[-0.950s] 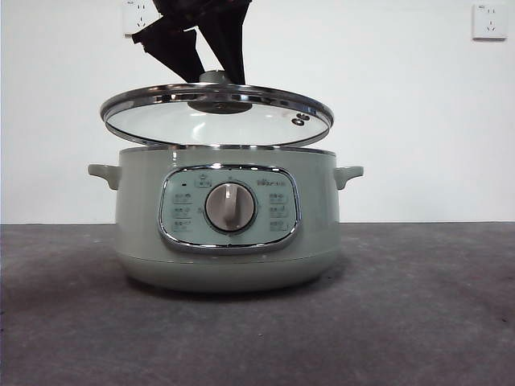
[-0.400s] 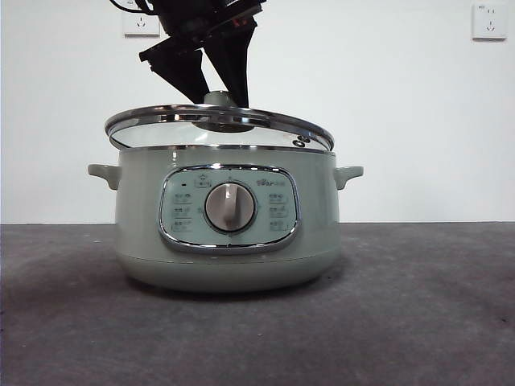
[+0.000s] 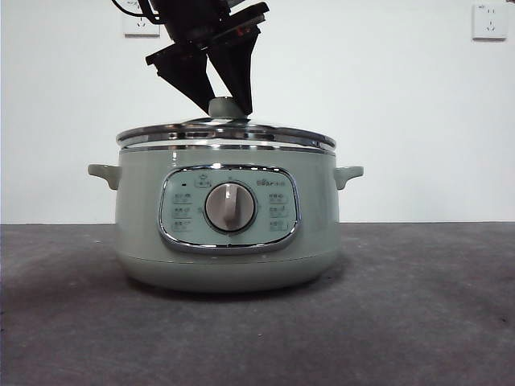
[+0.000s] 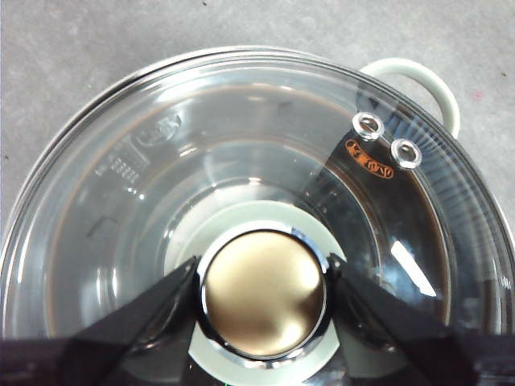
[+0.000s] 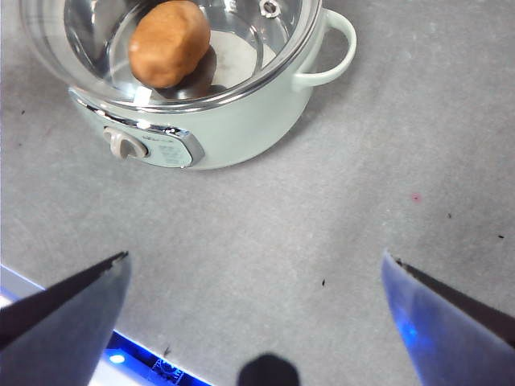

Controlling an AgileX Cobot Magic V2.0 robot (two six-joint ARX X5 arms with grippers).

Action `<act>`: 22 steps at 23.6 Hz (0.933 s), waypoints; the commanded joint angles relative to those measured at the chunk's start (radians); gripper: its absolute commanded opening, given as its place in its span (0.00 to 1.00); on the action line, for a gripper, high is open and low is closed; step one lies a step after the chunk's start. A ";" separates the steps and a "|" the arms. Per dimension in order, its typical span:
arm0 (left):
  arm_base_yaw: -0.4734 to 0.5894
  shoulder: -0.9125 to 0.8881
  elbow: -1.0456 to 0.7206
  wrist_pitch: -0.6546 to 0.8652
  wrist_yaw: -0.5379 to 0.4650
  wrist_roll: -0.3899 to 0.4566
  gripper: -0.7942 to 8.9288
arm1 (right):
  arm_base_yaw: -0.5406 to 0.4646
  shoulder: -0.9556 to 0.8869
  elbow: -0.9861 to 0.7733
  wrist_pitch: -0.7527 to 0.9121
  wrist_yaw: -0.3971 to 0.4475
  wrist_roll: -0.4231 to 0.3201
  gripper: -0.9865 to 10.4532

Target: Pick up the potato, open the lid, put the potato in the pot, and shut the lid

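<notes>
Large pale sage-green electric pot (image 3: 225, 221) stands upright on the grey table, chrome-framed panel and round silver dial facing the front camera, a small handle on each side. Round clear glass lid (image 3: 225, 133) with shiny steel rim is held just above the pot's rim, pale green knob on top, two small steel vents near its edge. Small rounded orange-brown potato (image 5: 170, 43) lies inside the pot, seen through the glass.

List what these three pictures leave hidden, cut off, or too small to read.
- Front view: the potato is hidden by the pot wall.
- Left wrist view: the lid rim is cut off by the picture's edges; the left gripper covers part of the knob.
- Front view: the panel labels are too small to read.
- Right wrist view: the pot's far side is cut off.
</notes>
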 commanded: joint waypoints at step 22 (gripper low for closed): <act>0.009 -0.074 0.005 -0.009 0.005 0.008 0.73 | -0.001 0.001 -0.010 0.006 0.006 -0.030 0.67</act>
